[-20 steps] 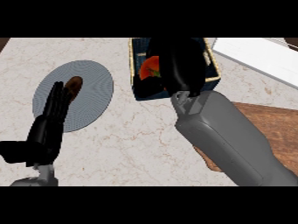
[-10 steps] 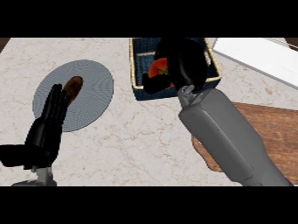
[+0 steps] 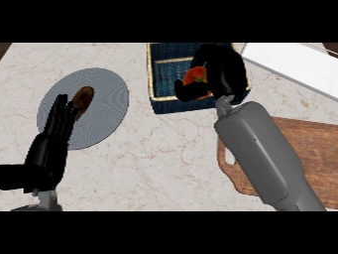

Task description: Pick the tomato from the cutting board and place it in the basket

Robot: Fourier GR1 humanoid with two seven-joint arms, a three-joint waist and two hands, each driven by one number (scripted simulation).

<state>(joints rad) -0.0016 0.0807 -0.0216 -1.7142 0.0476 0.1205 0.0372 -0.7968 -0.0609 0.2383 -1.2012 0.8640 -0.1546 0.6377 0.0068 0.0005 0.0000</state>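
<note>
The marble surface (image 3: 164, 149) carries a basket (image 3: 164, 74), plate (image 3: 105, 99) and cutting board (image 3: 325, 149). The right hand (image 3: 219, 74), fingers curled round the tomato (image 3: 197, 77), is over the basket. The left hand (image 3: 51, 144) rests, fingers straight.

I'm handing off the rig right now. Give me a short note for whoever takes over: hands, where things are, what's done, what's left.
Right hand: over the basket, fingers curled round the tomato.
Left hand: open, resting at lower left, fingertips over the grey plate, which holds a brown item.
Cutting board: at right, no tomato visible on it.
Done: tomato picked and carried to the basket.
Left: release it into the basket, then withdraw the right hand.
</note>
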